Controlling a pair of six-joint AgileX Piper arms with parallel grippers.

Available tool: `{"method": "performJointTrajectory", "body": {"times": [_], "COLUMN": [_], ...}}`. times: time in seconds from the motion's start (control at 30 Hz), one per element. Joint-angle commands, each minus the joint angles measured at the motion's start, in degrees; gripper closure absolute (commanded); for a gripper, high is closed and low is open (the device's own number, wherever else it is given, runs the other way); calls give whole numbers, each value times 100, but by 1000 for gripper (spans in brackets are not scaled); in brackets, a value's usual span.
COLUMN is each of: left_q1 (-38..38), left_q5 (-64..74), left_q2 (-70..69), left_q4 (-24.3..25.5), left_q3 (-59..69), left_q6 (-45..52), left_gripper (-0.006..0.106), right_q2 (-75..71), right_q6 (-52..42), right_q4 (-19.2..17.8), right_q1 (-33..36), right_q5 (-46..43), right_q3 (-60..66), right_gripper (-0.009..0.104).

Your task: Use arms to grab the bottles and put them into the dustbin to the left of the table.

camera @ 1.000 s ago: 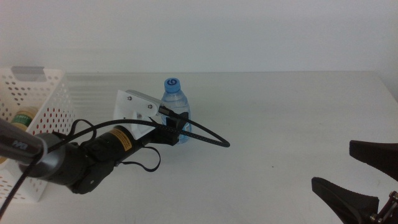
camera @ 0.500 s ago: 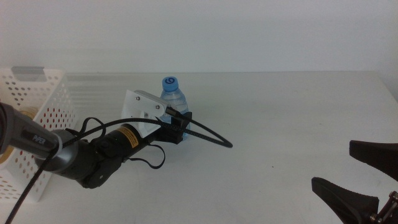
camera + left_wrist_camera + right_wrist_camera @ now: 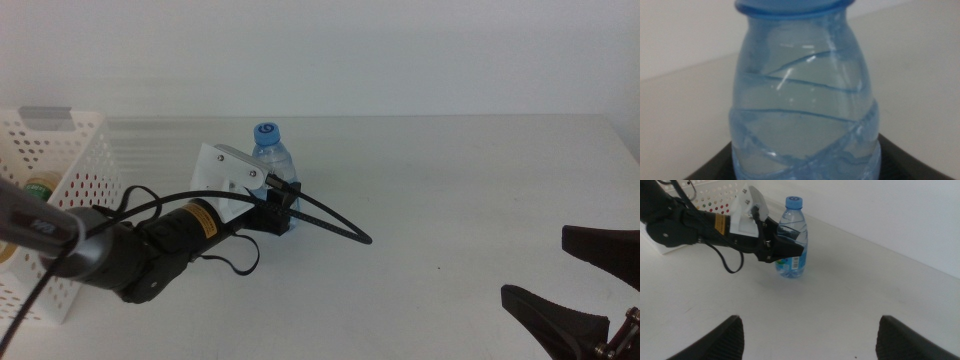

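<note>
Tabletop (image 3: 450, 190), wide, white and matte, is the biggest thing we see, carrying everything else. At its left edge we find the dustbin (image 3: 70, 150), a white basket with round holes in its walls; inside it, through the opening, we make out a bottle with a yellowish label (image 3: 38, 188), partly hidden by the arm. Our left arm reaches in from that side, dark and ribbed, with a white camera mount (image 3: 228, 175) and black cables (image 3: 330, 218) looping over the surface. Our left pincer (image 3: 283, 200) is closed around the lower body of the water bottle (image 3: 268, 155), which stands upright near the middle of the tabletop, just right of the dustbin; the right wrist view shows the dark jaws on either side of the bottle's label. Our right pincer (image 3: 570, 280) waits at the lower right corner, jaws spread wide with nothing between them. Smallest is the bottle's blue cap (image 3: 794, 201).
</note>
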Motion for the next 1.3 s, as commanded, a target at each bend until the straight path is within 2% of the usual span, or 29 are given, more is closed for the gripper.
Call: {"method": "performJointTrajectory", "body": {"times": [0.0,0.3,0.67,1.17,1.23,1.27], "left_q1": [-7,-7,-7,-6,-6,-6], "left_q5": [-359,500,2467,2685,2833,3034], "left_q2": [-630,-2242,-3787,-4338,-4384,-4426], "left_q4": [-32,60,1017,1009,811,553], "left_q3": [11,676,685,685,685,665], "left_q6": [-168,-352,-2045,-2362,-2361,-2301], "left_gripper": [106,106,106,106,106,106], "right_q2": [-4,-4,-4,-4,-4,-4], "right_q6": [-50,-50,-50,-50,-50,-50], "right_q4": [-57,-57,-57,-57,-57,-57], "right_q1": [23,23,23,23,23,23], "right_q5": [-447,-447,-447,-447,-447,-447], "right_q3": [-143,-143,-143,-143,-143,-143], "right_gripper": [25,25,25,25,25,25]}}
